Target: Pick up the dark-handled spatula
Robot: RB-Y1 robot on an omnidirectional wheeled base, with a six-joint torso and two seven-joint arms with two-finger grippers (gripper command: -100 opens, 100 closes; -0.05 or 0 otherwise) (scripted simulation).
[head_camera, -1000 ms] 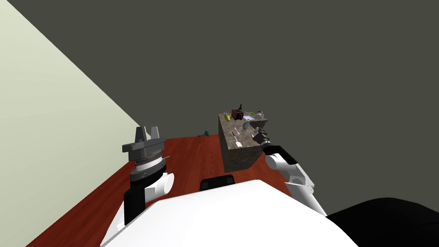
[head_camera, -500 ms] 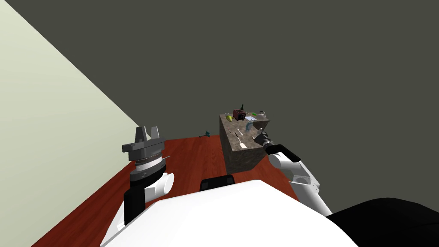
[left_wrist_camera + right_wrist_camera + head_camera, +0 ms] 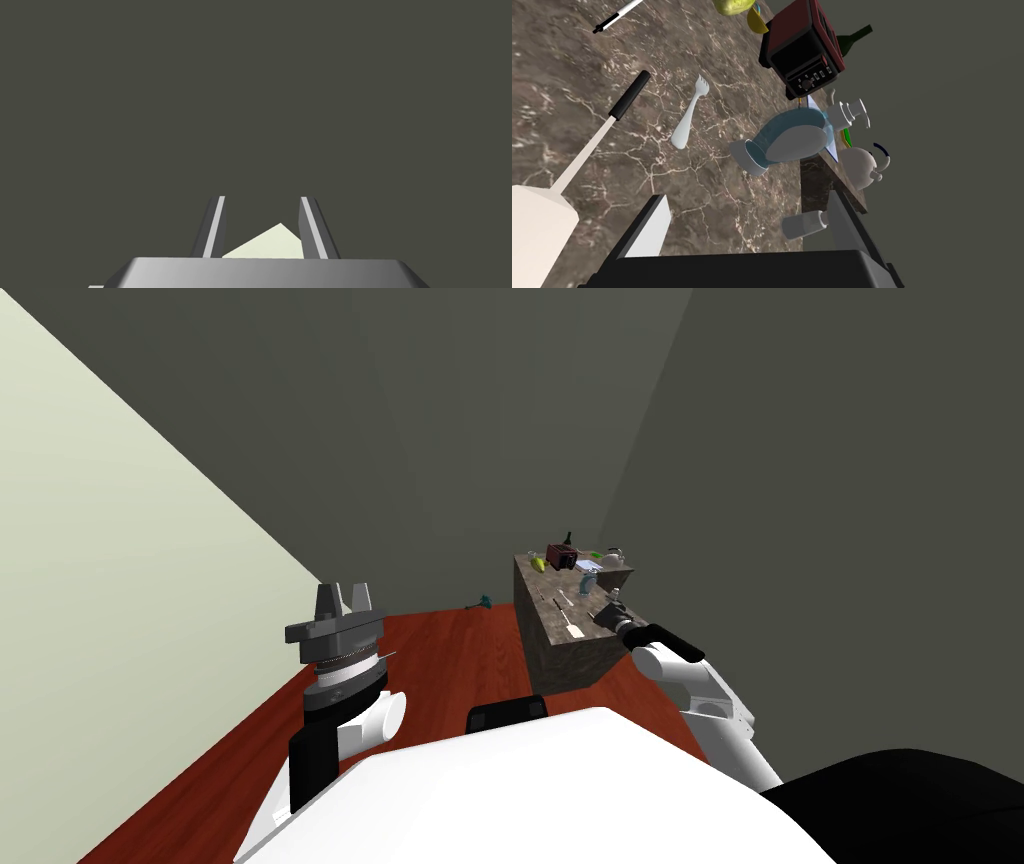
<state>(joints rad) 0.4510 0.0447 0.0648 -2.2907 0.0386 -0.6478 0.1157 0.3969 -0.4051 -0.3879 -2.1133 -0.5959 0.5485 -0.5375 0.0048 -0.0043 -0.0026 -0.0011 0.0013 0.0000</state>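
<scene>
The dark-handled spatula (image 3: 582,155) lies flat on the brown marbled counter (image 3: 557,55), pale blade near, black handle far. It is just left of the right gripper (image 3: 747,200), whose fingers are spread and empty. A white fork (image 3: 689,117) lies beside the handle. The left gripper (image 3: 262,200), raised at left, is likewise spread and empty.

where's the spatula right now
In the right wrist view the spatula lies flat on the counter beside the fork, just outside the open right gripper.
</scene>
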